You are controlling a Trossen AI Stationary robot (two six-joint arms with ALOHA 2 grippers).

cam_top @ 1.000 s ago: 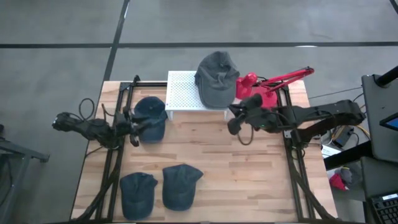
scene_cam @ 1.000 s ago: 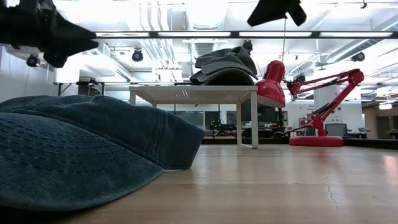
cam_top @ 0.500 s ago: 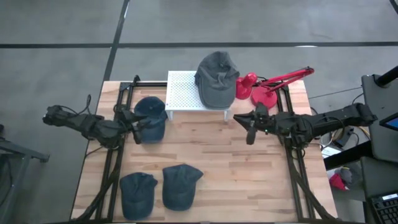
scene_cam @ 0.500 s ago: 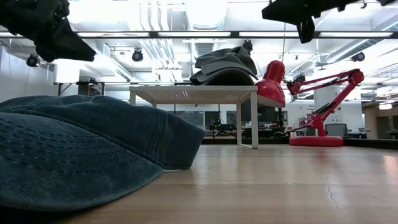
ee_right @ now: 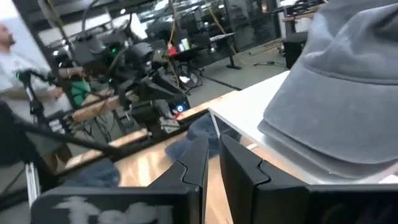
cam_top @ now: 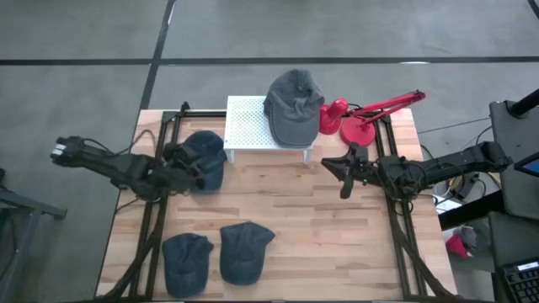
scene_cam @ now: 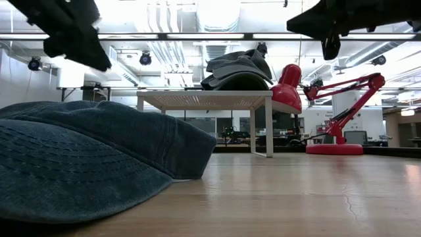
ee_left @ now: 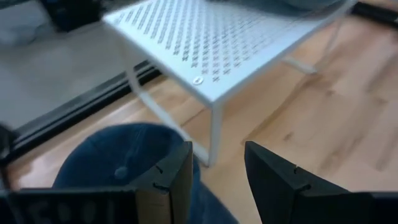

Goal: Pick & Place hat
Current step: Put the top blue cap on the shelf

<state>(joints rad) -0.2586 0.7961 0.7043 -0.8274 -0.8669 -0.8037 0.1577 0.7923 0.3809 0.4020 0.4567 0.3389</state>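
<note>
Hovering released over a blue cap (cam_top: 205, 160), the left end effector (cam_top: 196, 174) faces a white perforated stand (cam_top: 250, 124); the right end effector (cam_top: 344, 177) is clenched, empty, near a red lamp (cam_top: 358, 118).

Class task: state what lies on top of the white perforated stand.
A grey cap lies on the white stand, overhanging its right end. The surface beneath the cap is hidden.

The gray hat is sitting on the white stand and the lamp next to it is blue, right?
Almost. The gray hat does sit on the white stand, but the lamp beside it is red, not blue. The high view shows this.
</note>
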